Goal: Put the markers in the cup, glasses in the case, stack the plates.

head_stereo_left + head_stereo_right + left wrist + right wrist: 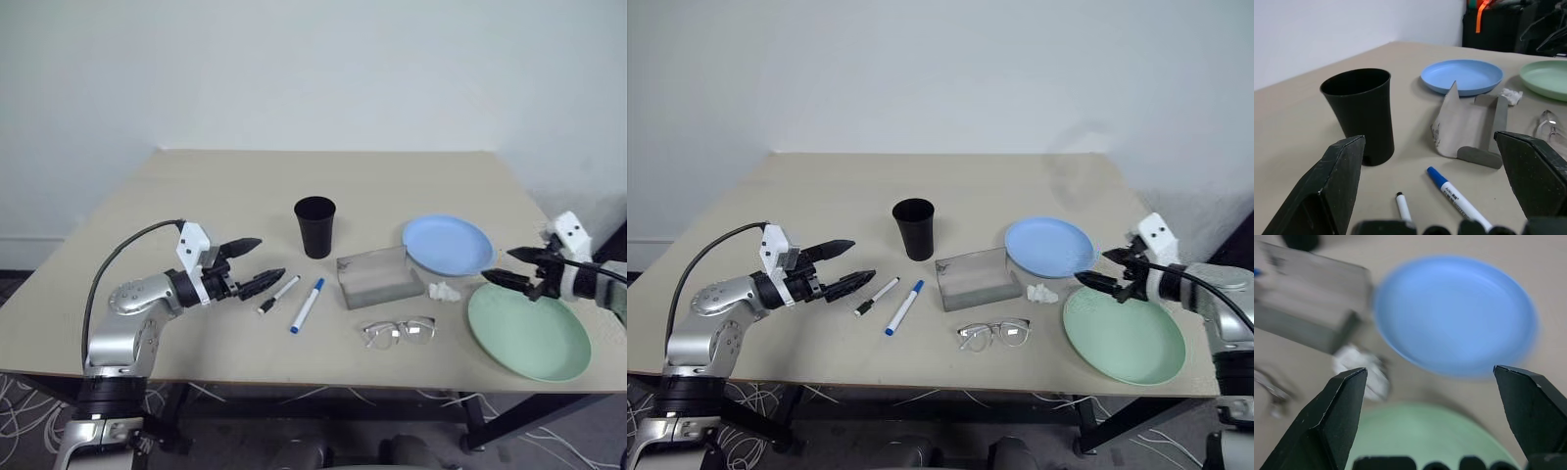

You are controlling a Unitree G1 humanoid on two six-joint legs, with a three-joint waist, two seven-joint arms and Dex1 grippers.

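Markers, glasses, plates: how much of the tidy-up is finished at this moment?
Nothing is done. Both markers lie on the table beside the cup, the glasses lie in front of the open case, and the blue plate and green plate sit apart. The left gripper and right gripper are open and empty.

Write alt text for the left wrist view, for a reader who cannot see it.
The open left gripper faces a black cup standing on a beige table, with a black-capped marker and a blue-capped marker lying just ahead. Beyond are an open grey case, glasses, a blue plate and a green plate.
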